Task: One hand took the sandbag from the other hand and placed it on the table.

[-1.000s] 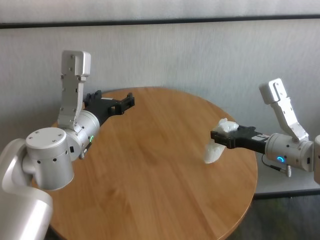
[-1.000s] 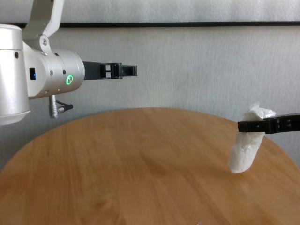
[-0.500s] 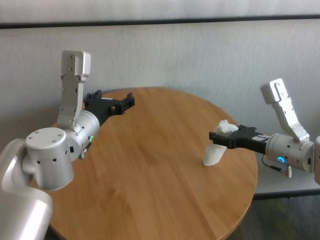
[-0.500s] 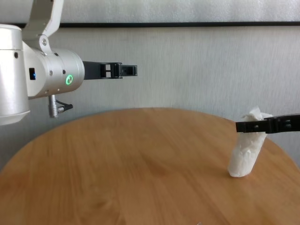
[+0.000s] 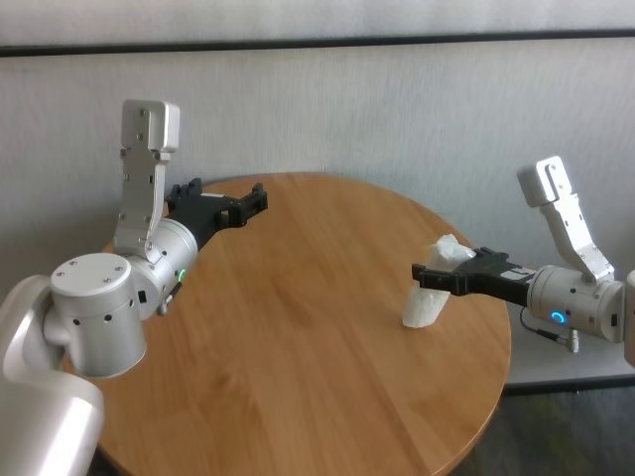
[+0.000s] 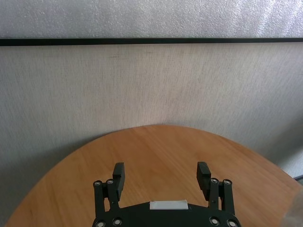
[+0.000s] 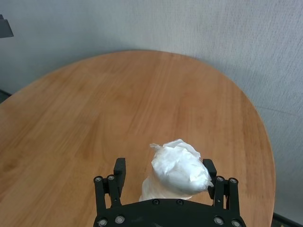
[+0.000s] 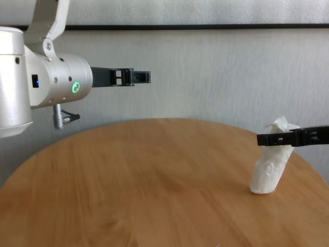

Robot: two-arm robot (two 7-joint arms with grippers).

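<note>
The white sandbag (image 5: 427, 300) stands on end on the round wooden table (image 5: 298, 337), near its right edge, leaning a little. My blue-ringed right gripper (image 5: 434, 270) is level with the bag's upper part, one finger on each side. In the right wrist view the sandbag (image 7: 177, 166) sits between the spread fingers (image 7: 119, 173) with a gap on one side, so the gripper is open. In the chest view the sandbag (image 8: 270, 172) rests on the table top. My green-ringed left gripper (image 5: 253, 198) hovers open and holds nothing above the table's far left.
A pale wall (image 5: 397, 109) with a dark horizontal strip runs close behind the table. The table's right edge (image 5: 506, 347) lies just beyond the sandbag. The left forearm (image 8: 46, 77) fills the chest view's upper left.
The right gripper stayed in place at the sandbag while its fingers spread apart and let go. The left arm stayed still.
</note>
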